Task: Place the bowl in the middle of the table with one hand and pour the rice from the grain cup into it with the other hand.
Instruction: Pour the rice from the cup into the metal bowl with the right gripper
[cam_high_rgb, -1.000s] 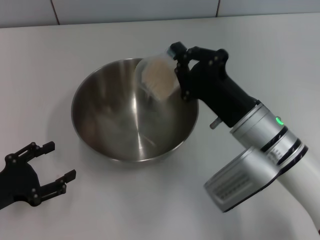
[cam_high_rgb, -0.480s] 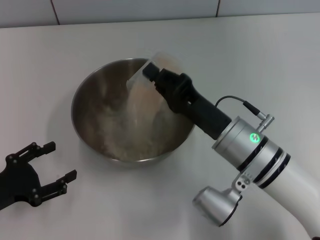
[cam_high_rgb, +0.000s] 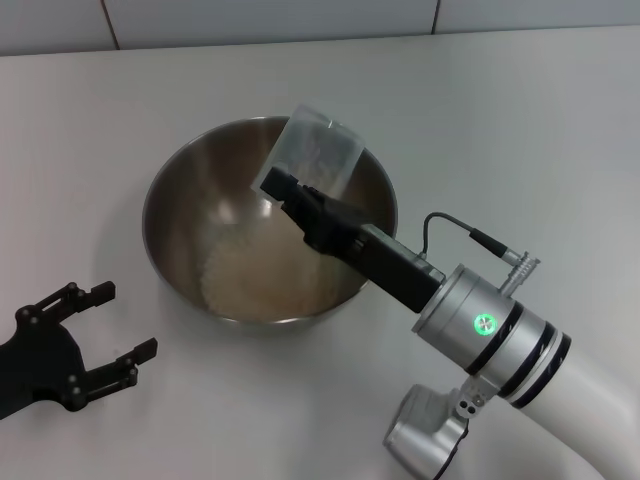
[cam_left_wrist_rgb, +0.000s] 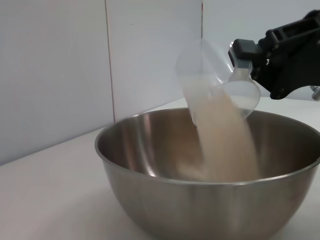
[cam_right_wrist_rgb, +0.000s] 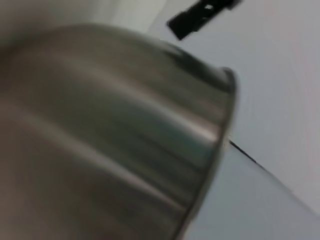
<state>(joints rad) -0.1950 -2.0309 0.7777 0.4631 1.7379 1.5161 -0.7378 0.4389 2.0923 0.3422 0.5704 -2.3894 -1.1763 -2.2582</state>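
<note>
The smooth matte white table (cam_high_rgb: 520, 110) carried the deep, round brushed-steel bowl (cam_high_rgb: 190, 210) near its middle. Over the bowl's right side, the right gripper (cam_high_rgb: 290, 190) clamped the small clear tapered grain cup (cam_high_rgb: 318, 150), tipped steeply mouth-down. Pale, granular rice (cam_left_wrist_rgb: 222, 140) streamed from it into a heap below. The left gripper (cam_high_rgb: 110, 325) rested beside the bowl, fingers spread wide.

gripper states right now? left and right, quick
Left gripper: open, holding nothing, parked on the table beside the bowl.
Right gripper: shut on the grain cup, tipped over the bowl with rice pouring in.
</note>
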